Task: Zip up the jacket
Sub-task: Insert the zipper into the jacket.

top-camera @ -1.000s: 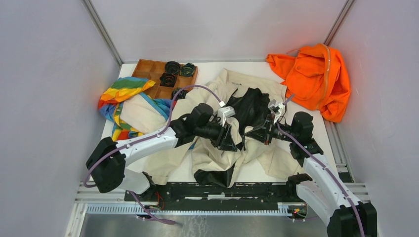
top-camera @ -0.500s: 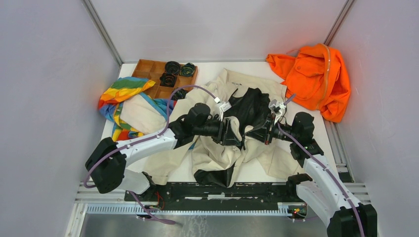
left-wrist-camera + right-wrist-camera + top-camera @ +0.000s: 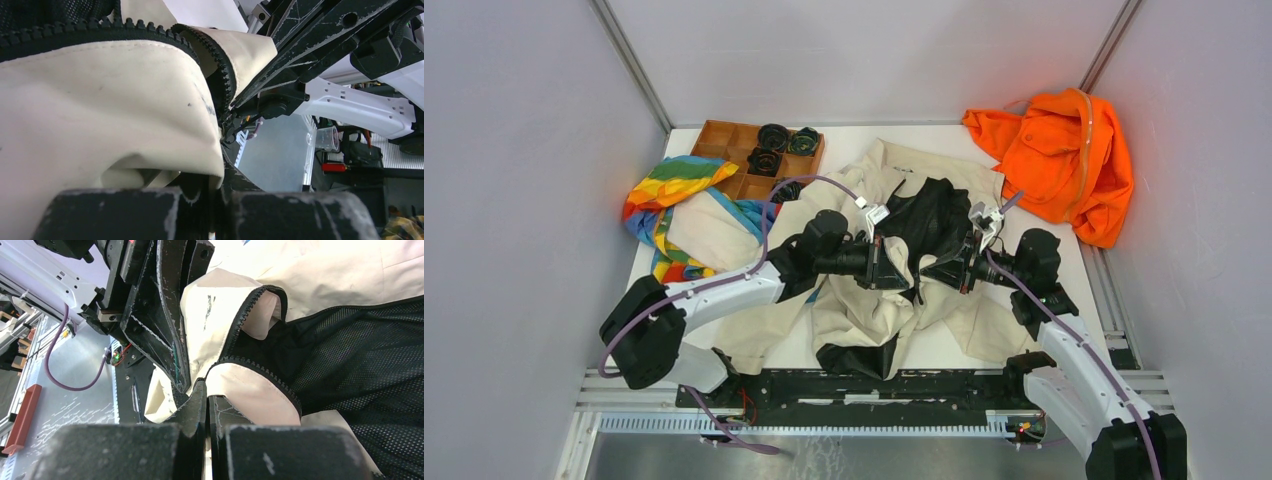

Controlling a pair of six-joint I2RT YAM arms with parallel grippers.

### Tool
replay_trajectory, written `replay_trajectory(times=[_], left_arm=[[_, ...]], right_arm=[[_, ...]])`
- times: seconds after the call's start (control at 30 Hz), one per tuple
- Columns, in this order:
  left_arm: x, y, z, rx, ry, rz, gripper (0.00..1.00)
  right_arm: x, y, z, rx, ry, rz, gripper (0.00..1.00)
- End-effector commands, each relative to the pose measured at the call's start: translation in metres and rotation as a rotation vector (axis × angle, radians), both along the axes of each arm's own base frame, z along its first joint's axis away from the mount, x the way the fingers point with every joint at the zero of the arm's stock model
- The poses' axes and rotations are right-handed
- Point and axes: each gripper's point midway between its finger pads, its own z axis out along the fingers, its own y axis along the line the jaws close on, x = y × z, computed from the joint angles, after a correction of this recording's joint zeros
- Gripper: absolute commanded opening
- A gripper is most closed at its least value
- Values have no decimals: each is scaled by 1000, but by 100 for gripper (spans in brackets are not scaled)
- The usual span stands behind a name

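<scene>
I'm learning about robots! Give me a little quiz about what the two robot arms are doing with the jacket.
1. True or false: the jacket is zipped all the way shut.
2. Pick one. What is the left gripper pinching? A: nothing at all. B: the jacket. C: a spoon.
3. Fill the gap: the orange garment lies at the far ___ corner of the table.

Key
1. False. The front lies open, the black lining shows, and the zipper teeth are apart.
2. B
3. right
</scene>
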Motion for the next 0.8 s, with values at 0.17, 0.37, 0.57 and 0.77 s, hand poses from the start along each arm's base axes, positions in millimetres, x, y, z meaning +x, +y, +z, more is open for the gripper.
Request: replay_trajectory(times=[0.17, 0.37, 0.57, 0.77], left_arm=[[-20, -2, -19, 68, 54, -104, 2], [-29, -1, -20, 68, 59, -136, 2], [-32, -6, -20, 49, 86, -177, 2], [-51, -4, -36, 85, 175, -252, 2]], right_arm=[[16, -1, 14, 131, 105, -84, 0], [39, -18, -21, -18, 165, -224, 0], [19, -10, -16, 7, 105, -116, 0], [18, -11, -15, 26, 80, -149, 0]])
